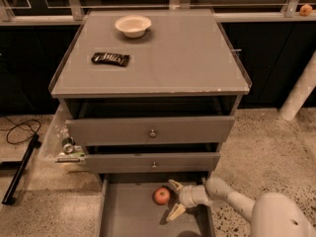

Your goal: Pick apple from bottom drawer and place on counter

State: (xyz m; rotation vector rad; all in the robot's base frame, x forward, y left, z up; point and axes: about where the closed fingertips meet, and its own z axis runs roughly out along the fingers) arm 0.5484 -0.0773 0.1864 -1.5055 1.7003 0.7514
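Observation:
The red apple [161, 195] lies on the grey floor of the open bottom drawer [128, 216], near its back. My gripper [174, 199] is inside the drawer just to the right of the apple, open, with one fingertip [173, 183] behind and one fingertip [173, 214] in front. The apple sits at the mouth of the fingers, not held. The arm [232, 199] comes in from the lower right. The grey counter [173, 58] is above, with its pale chipped front edge.
A white bowl [133, 25] and a dark snack packet [110, 59] lie on the counter. Two knobbed drawers [152, 131] stand slightly open above the bottom drawer. A small orange fruit [305, 9] sits on the far right ledge. Cans and clutter [67, 149] are left of the cabinet.

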